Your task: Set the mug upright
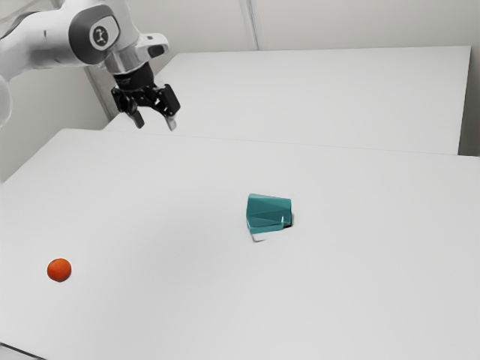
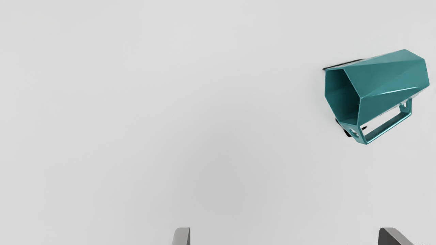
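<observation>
Near, at the exterior view's left: orange ball [image 1: 59, 270]. Farther, rightward: teal faceted mug [image 1: 268, 213], lying on its side on the worktop [image 1: 165, 300]; flat facets and handle [image 2: 388, 128] probably prevent rolling. Farthest, on that same left: my tool [image 1: 155, 125], raised, wide and empty, presumably for clearance.

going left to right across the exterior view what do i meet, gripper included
Orange ball → black gripper, open and raised above the table → teal mug, lying on its side
</observation>
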Available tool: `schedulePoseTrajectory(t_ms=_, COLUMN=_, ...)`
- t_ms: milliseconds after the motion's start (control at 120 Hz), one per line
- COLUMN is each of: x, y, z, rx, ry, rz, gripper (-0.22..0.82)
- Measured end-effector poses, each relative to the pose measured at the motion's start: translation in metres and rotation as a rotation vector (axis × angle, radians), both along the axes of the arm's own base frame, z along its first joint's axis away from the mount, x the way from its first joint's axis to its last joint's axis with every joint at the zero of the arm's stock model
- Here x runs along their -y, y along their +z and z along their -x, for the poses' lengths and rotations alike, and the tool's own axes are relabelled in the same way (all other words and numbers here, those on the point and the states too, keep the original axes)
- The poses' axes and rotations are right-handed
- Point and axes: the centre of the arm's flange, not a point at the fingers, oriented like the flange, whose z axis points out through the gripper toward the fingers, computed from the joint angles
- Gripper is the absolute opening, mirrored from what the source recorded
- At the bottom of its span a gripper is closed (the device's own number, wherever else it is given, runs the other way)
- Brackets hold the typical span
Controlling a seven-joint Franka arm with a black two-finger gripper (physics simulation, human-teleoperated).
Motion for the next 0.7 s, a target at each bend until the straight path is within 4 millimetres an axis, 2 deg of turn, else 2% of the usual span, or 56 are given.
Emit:
schedulePoseTrajectory(t_ms=92, x=0.003, y=-0.039, z=-0.014, rx=-0.064, ry=0.049, rz=0.129, gripper=0.60)
schedulePoseTrajectory(t_ms=158, x=-0.002, y=-0.067, z=-0.022, rx=-0.105, ry=0.104, rz=0.222, gripper=0.60)
schedulePoseTrajectory(t_ms=233, x=-0.007, y=-0.100, z=-0.024, rx=-0.153, ry=0.175, rz=0.334, gripper=0.60)
schedulePoseTrajectory(t_ms=392, x=0.002, y=-0.165, z=-0.029, rx=-0.239, ry=0.314, rz=0.546, gripper=0.60)
schedulePoseTrajectory(t_ms=550, x=0.007, y=-0.206, z=-0.027, rx=-0.303, ry=0.419, rz=0.664, gripper=0.60)
schedulePoseTrajectory(t_ms=700, x=0.009, y=-0.234, z=-0.040, rx=-0.312, ry=0.491, rz=0.720, gripper=0.60)
